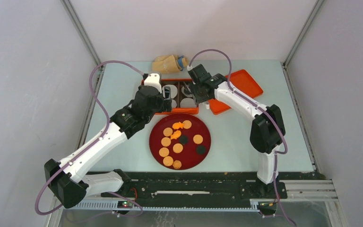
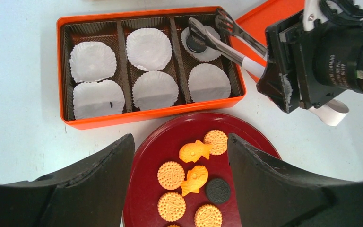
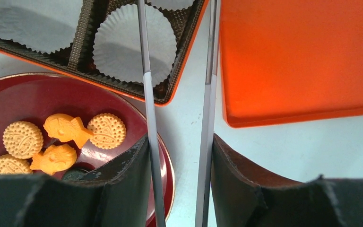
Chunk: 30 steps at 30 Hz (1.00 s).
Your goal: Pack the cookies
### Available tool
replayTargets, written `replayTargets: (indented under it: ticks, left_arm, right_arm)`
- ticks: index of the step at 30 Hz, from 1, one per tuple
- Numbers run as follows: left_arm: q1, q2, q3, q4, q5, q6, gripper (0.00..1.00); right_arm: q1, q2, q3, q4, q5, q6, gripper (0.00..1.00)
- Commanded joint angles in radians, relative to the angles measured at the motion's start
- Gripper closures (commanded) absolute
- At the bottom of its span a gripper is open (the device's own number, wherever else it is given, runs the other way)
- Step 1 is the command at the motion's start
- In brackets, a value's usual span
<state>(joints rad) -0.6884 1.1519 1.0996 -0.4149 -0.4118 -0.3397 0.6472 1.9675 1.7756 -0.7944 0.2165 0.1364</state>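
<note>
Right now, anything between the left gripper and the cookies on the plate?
Nothing visible. The left gripper hangs open over the red plate, with the cookies in plain view below it. The tongs in the right gripper are off to the side, over the orange box.

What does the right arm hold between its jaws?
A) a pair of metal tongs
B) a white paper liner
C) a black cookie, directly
A: the two metal arms of the tongs run out from between the jaws of the right gripper.
</note>
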Motion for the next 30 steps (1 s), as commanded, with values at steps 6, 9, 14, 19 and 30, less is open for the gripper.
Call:
replayTargets:
  ticks: [6,9,14,19,30]
  left_arm:
    - [0.002,-0.041,-0.013,0.021,-0.029,-0.01,0.22]
    - [0.003,-0.041,-0.019,0.01,-0.048,-0.016,0.21]
    - [0.006,-0.038,-0.032,0.01,-0.025,-0.034,0.21]
    - [0.006,-0.03,-0.027,0.019,0.015,-0.045,0.2]
    - [0.007,-0.034,-0.033,0.019,0.044,-0.06,0.2]
  right_arm:
    - [0.195,-0.359,-0.127,-0.066,0.13,0.043,0.48]
    - [0.281,-0.473,-0.261,-0.095,0.108,0.109,0.48]
    - [0.376,-0.627,-0.502,-0.121,0.072,0.246,0.48]
    - [0.429,-0.686,-0.624,-0.129,0.083,0.337,0.48]
    - [0.491,-0.706,-0.78,-0.146,0.029,0.446,0.47]
